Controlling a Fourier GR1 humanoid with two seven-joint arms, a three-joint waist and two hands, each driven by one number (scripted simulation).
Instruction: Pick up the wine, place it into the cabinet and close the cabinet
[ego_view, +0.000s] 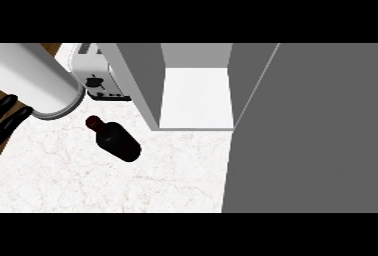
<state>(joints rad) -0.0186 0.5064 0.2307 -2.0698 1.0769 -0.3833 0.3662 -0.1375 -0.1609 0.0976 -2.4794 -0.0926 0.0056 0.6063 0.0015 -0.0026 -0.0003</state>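
A dark wine bottle (116, 138) is seen standing on the white marbled bench (88, 185), its neck toward the upper left of the picture. Behind it a white toaster (100, 75) is set beside the open cabinet (196, 97), whose grey door (310, 130) is swung wide at the right. At the left edge a white cylindrical container (37, 80) is shown, with the black left robot hand (11, 117) partly cut off.

- one view only, from the robot's head, facing steeply down at the marble counter (88, 185).
- it sits close: a white cylindrical container fills the far-left corner.
- the open cabinet (196, 95) lies far and centre, its door (310, 130) covering the right side.
- no second view shares the scene.
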